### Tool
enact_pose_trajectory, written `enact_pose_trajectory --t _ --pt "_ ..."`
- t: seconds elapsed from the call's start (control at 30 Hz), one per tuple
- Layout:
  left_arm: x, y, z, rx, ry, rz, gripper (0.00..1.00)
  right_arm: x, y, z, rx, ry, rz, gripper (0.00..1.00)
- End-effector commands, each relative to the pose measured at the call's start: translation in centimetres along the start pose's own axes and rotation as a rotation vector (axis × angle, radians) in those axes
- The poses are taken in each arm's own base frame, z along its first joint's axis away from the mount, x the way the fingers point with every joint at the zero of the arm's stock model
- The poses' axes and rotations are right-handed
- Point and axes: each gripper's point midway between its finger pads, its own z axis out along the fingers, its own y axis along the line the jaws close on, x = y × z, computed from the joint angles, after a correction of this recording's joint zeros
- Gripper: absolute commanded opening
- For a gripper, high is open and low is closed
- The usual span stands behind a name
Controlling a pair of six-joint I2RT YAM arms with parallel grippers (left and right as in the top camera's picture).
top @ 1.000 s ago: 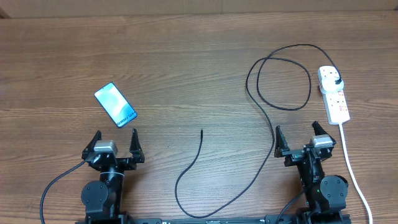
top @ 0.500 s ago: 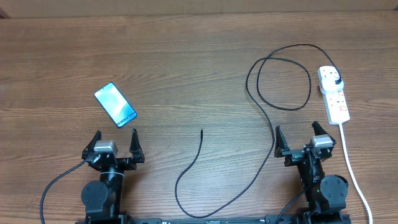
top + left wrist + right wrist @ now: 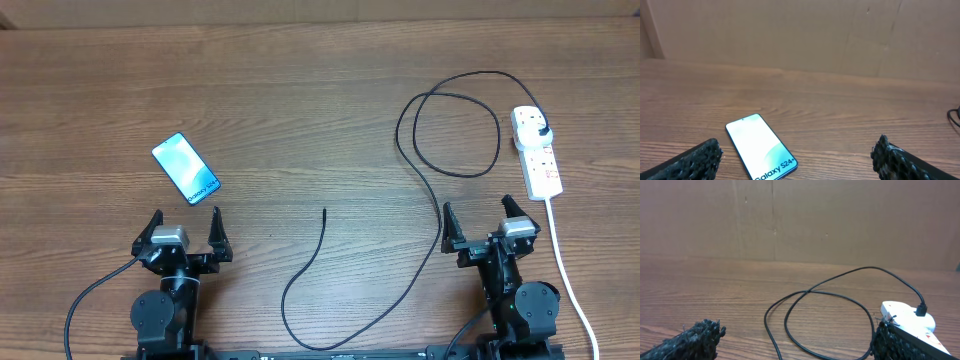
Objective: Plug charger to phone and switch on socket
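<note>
Left gripper (image 3: 186,214) is raised, fingers spread wide, phone (image 3: 186,167) just ahead; right gripper (image 3: 477,206) likewise spread and empty, socket (image 3: 536,150) ahead-right; nothing has shifted since a second ago.

The phone (image 3: 760,145) carries one readable line, "Galaxy S24+", on its lit screen, at the end nearest the left wrist camera. From overhead that line is tiny but readable. The socket (image 3: 537,152) has red markings, none legible.

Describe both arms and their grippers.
Both arms are black with round joints. The left gripper and right gripper each have two pointed black fingers flanking a silver-grey block. Their pads look knobbly. A black cable trails from the left arm.
</note>
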Motion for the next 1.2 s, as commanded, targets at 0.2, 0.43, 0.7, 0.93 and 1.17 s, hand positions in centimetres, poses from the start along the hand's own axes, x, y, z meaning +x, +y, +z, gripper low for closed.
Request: enact_pose_trajectory --t 0.2,0.43,0.7,0.93,1.17 --pt "-0.03 0.01 -0.04 0.004 -0.005 0.000 1.00 0.12 0.04 0.00 -0.001 -0.006 -0.002 1.00" --pt "-0.02 0.00 -0.04 0.005 -0.005 0.000 1.00 0.12 0.04 0.00 -0.001 -0.006 -0.002 1.00" --pt "-0.02 -0.01 -0.04 0.005 -0.005 -0.002 1.00 0.12 0.04 0.00 -0.001 -0.006 -0.002 1.00" --pt "-0.02 -0.02 -0.04 0.006 -0.005 -0.004 1.00 0.12 0.04 0.00 -0.001 -0.006 -0.002 1.00" --pt "-0.03 -0.23 -0.05 0.018 -0.004 -0.015 1.00 0.12 0.03 0.00 0.000 -0.006 -0.002 1.00"
